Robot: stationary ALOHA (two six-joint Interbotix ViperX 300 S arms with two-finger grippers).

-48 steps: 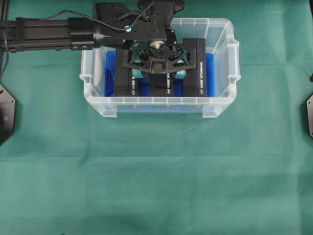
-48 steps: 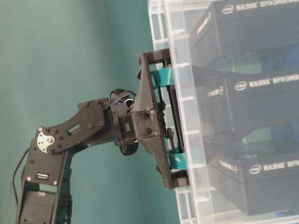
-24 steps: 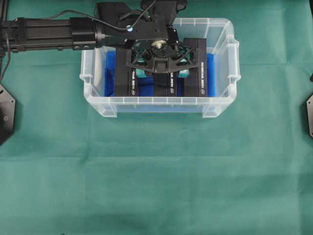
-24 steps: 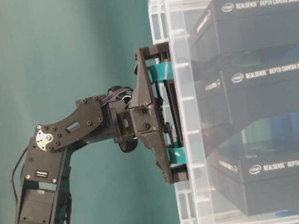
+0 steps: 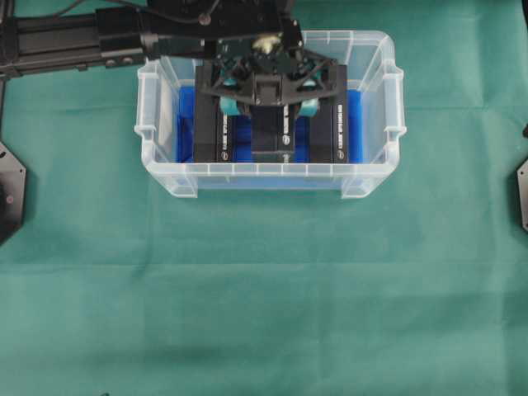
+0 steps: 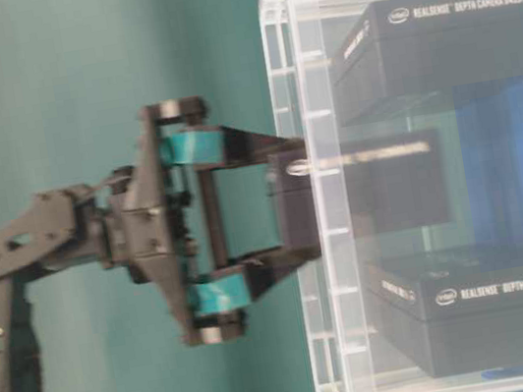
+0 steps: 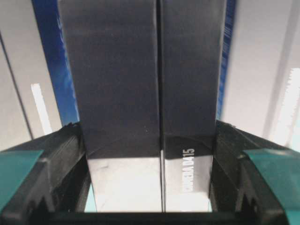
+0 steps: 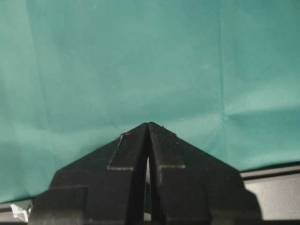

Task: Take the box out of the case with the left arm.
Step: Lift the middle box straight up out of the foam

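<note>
Green cloth (image 5: pixel 264 289) is spread over the whole table. At its far side the case (image 5: pixel 375 177) is placed, with two black boxes (image 5: pixel 216 124) on the blue floor. The middle box (image 6: pixel 295 216) is clamped between the left gripper (image 6: pixel 275 217) jaws and is raised partly above the rim. The right gripper (image 8: pixel 148 129) is seen with jaws together, over bare cloth.

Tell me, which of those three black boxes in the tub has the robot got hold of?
The middle box: the left gripper clamps its sides and it pokes past the case rim, while its two neighbours sit fully inside.
</note>
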